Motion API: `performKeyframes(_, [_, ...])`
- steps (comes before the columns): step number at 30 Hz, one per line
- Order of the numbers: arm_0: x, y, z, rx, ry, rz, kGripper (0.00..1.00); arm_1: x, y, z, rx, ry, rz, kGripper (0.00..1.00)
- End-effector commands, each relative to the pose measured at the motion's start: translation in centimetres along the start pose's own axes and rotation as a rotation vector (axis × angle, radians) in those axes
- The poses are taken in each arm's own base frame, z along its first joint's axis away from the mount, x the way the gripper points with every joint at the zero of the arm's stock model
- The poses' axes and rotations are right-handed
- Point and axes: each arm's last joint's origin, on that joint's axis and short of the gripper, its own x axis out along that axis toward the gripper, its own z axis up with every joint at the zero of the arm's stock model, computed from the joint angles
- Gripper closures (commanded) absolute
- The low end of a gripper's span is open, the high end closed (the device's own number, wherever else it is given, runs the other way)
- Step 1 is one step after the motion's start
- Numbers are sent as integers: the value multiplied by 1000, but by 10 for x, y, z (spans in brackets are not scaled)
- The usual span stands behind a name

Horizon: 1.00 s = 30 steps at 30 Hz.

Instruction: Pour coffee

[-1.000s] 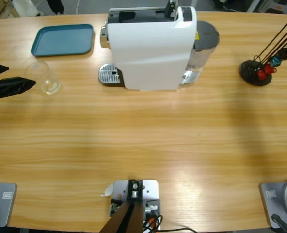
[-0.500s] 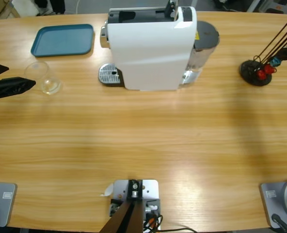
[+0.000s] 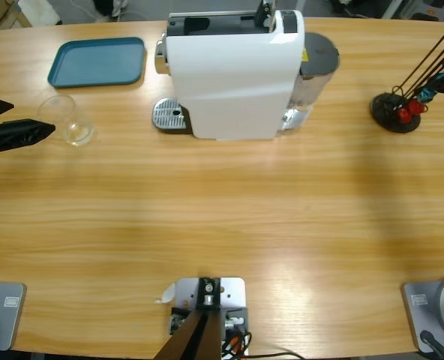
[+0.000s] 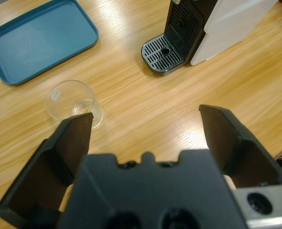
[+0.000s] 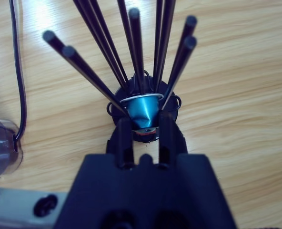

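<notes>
Now right tool (image 5: 142, 125) pinches a shiny blue capsule (image 5: 142, 110) among black rods (image 5: 131, 52).

Glossy wood table (image 3: 222, 217); clear glass (image 4: 74, 102); metallic capsule (image 5: 142, 110)

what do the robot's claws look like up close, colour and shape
Both are matte black. The left claw has two broad, wedge-shaped fingers on a chunky black body with a silver plate at its corner. The right claw has narrow, straight fingers on the same black body, grey plate below.
</notes>
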Motion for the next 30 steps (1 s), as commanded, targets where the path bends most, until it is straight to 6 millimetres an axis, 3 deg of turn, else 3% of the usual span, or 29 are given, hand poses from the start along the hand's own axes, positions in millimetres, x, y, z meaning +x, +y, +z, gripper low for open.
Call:
performKeyframes(1, [1,1,-10,-2,12,6,32,10,0,-3,-10,31,-5,1000])
performKeyframes(17, [4,0,-9,-1,20,7,32,-37,-2,7,-22,-83,9,1000])
performKeyframes(24, [4,0,-9,-1,19,7,32,-78,-1,32,-41,-127,15,1000])
performKeyframes(30, [5,0,-9,-1,21,8,32,-109,-5,29,-65,-141,16,1000])
